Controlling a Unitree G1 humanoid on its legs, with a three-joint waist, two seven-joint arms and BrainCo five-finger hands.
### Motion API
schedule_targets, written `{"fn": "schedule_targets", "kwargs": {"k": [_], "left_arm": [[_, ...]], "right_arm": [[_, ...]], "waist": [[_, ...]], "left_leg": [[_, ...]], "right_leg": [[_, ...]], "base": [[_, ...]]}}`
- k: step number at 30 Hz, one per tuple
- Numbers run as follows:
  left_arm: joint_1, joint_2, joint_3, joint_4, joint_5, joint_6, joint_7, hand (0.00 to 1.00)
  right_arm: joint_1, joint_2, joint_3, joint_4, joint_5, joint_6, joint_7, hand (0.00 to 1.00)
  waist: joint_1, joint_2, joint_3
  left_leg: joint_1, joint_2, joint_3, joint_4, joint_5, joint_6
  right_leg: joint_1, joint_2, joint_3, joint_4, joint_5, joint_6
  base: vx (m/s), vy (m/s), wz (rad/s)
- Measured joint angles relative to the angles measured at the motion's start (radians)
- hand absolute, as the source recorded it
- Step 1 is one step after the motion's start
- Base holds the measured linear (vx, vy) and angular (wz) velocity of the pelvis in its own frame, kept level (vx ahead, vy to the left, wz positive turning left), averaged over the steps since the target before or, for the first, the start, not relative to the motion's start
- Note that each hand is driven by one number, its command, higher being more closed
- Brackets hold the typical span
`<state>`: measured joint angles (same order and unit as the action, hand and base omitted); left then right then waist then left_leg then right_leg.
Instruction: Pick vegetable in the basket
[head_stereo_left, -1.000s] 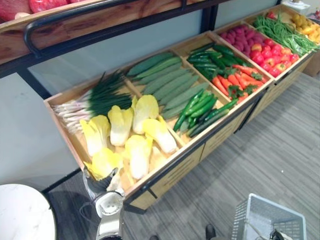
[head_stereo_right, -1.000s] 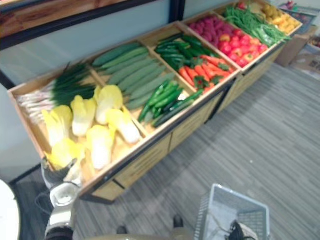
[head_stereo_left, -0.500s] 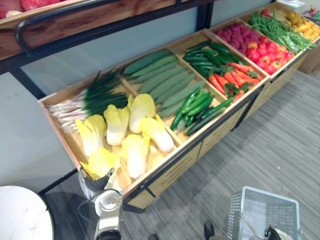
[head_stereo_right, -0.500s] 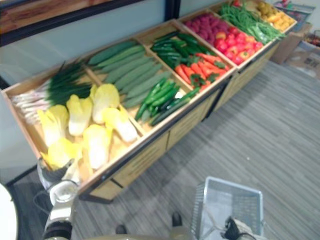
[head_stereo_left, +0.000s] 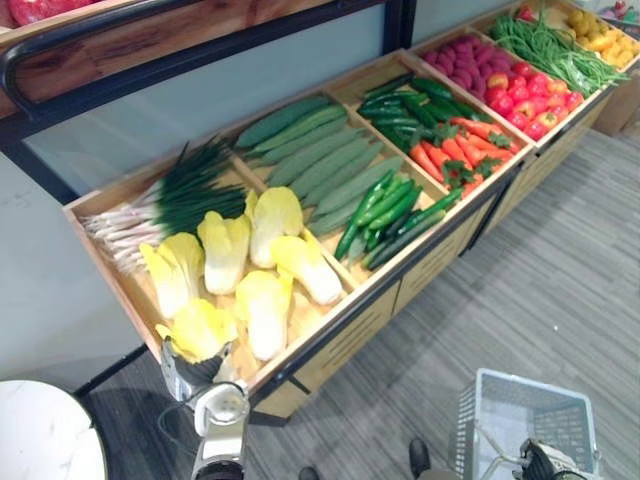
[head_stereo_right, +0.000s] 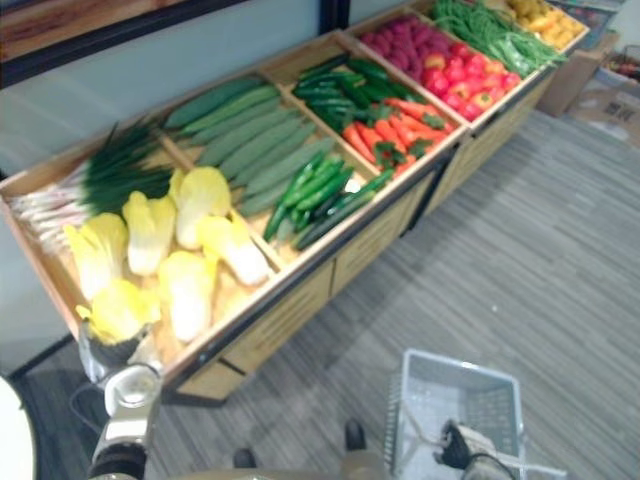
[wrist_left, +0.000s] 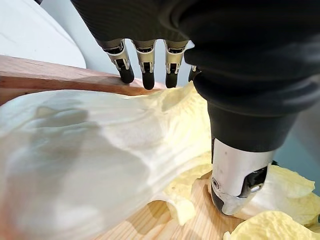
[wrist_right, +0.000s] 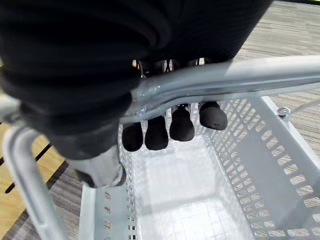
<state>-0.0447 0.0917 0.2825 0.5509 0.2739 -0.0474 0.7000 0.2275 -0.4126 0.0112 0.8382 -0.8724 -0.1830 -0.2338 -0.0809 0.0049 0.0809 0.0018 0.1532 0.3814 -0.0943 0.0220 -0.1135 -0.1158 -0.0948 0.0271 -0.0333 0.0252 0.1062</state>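
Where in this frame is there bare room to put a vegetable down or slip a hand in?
The basket, its handle in the right hand's curled fingers, is empty: all its floor is free. Bare wood shows at the front right of the cabbage compartment, between the cabbages and the rim. Cucumbers, green peppers and carrots fill their compartments.

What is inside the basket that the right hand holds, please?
The basket looks empty: bare perforated floor. The right hand and the handle cover a strip near its rim.
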Motion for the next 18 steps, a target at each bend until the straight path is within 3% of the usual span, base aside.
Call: {"fn": "schedule_targets", "kwargs": {"k": [4, 10, 18], "left_arm": [[0.006, 0.000, -0.016, -0.015, 0.012, 0.007, -0.005, 0.00], [0.014, -0.018, -0.160, -0.132, 0.008, -0.001, -0.095, 0.00], [0.017, -0.019, -0.184, -0.143, 0.009, -0.007, -0.120, 0.00]], "right_arm": [[0.001, 0.003, 0.000, 0.000, 0.000, 0.002, -0.003, 1.00], [-0.002, 0.035, -0.003, 0.000, 0.000, 0.010, -0.009, 1.00], [-0.010, 0.045, -0.003, 0.000, 0.000, 0.014, -0.010, 1.00]], "waist": [[0.000, -0.002, 0.002], [-0.001, -0.005, 0.020], [-0.002, -0.001, 0.022]], "left_leg": [[0.000, -0.002, -0.003, 0.000, 0.000, 0.000], [0.001, -0.006, -0.021, 0.000, 0.000, 0.000], [0.002, -0.011, -0.040, 0.000, 0.001, 0.002]], "right_leg": [[0.003, -0.003, -0.003, 0.000, 0.001, 0.001], [0.019, -0.009, -0.020, -0.003, 0.001, 0.002], [0.033, -0.014, -0.038, -0.002, 0.001, 0.002]], "base": [[0.00, -0.001, 0.01], [0.02, -0.006, 0.08], [0.02, -0.011, 0.07]]}}
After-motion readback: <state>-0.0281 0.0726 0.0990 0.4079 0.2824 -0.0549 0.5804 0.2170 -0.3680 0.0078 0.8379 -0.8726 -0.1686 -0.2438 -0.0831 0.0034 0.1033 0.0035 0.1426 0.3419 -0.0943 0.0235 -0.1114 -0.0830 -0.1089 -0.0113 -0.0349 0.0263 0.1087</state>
